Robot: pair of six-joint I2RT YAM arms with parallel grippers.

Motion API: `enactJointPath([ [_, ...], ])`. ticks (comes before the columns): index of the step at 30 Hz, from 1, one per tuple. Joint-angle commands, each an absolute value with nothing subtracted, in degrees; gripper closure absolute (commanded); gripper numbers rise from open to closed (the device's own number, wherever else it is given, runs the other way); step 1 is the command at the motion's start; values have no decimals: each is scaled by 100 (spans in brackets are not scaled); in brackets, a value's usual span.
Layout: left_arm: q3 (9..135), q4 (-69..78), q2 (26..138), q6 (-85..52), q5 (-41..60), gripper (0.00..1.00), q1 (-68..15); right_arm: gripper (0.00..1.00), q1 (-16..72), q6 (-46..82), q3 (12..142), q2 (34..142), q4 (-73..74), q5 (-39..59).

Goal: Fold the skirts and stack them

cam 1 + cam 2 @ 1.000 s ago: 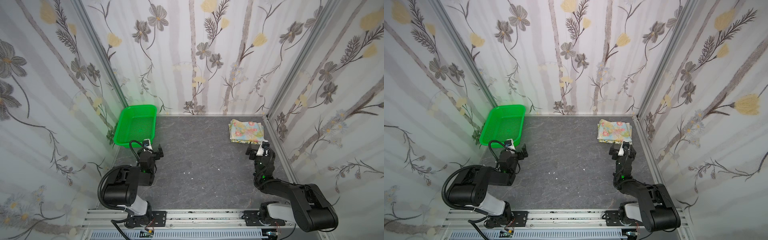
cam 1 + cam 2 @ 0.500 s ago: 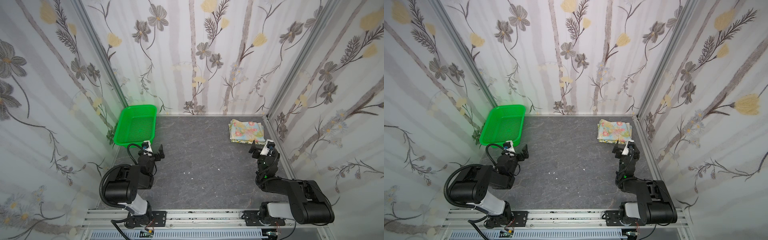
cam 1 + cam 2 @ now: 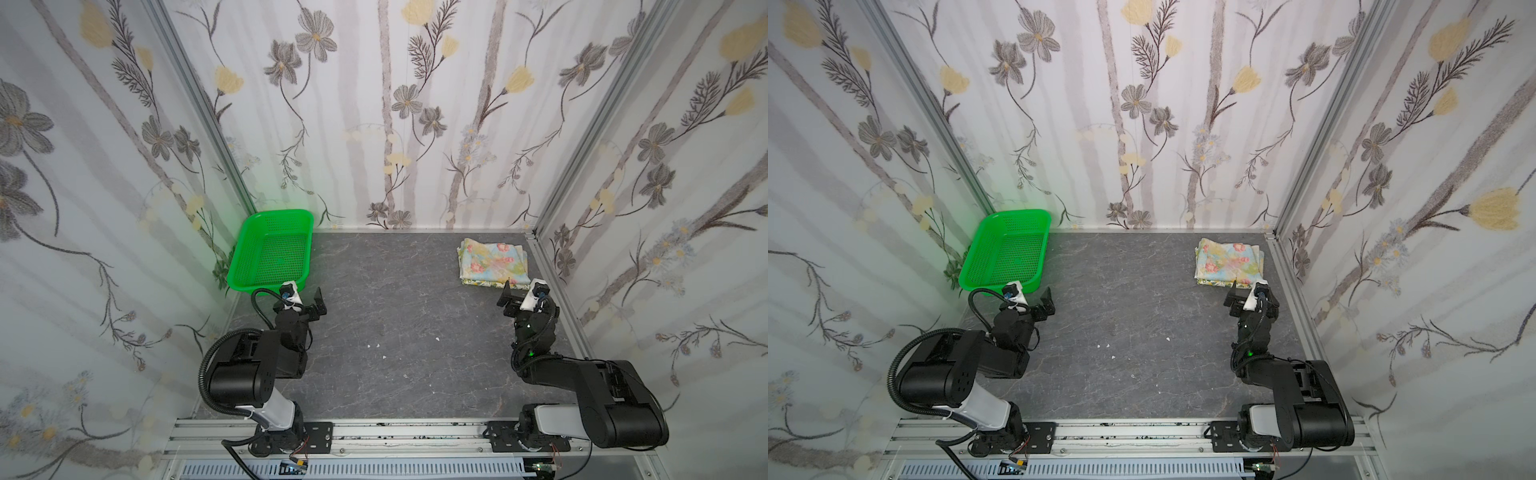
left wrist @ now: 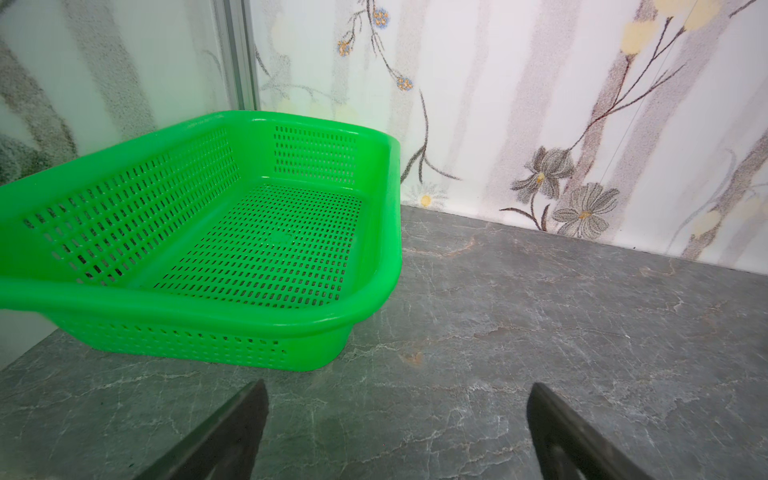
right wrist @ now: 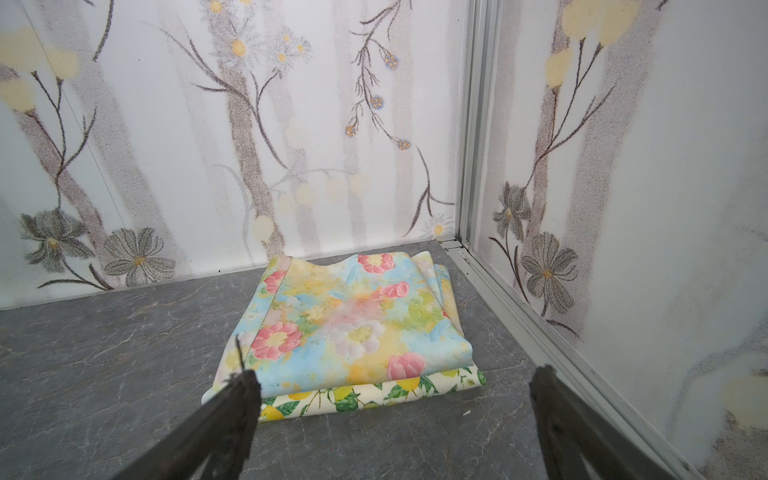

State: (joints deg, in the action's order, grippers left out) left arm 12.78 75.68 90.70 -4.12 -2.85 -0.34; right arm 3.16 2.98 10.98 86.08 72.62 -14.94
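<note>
1. Lying folded in the table's (image 3: 407, 332) far right corner, the pastel floral skirt (image 3: 492, 259) sits on the lemon-print skirt (image 5: 365, 392). The stack's longer side runs along the back wall, and the lemon edge peeks out toward the robot.
2. Its right edge lies near the side rail (image 3: 548, 274). Open grey tabletop spreads leftward to the green perforated basket (image 4: 374, 232).
3. The right gripper (image 5: 397, 372) points at the stack's near edge, just short of it, jaws spread wide, holding nothing.
4. The left gripper (image 4: 397, 388), equally wide and holding nothing, sits low beside the basket's near corner, its arm folded back.
</note>
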Motion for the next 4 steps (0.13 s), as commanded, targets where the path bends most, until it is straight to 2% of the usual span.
enactJointPath([
  [1, 1282, 7818, 9065, -443, -351, 0, -35, 0, 313, 299, 1105, 8620, 7545, -1432],
  [4, 1276, 7822, 9064, -445, -347, 0, -35, 0, 345, 266, 1087, 8622, 7611, -1450],
])
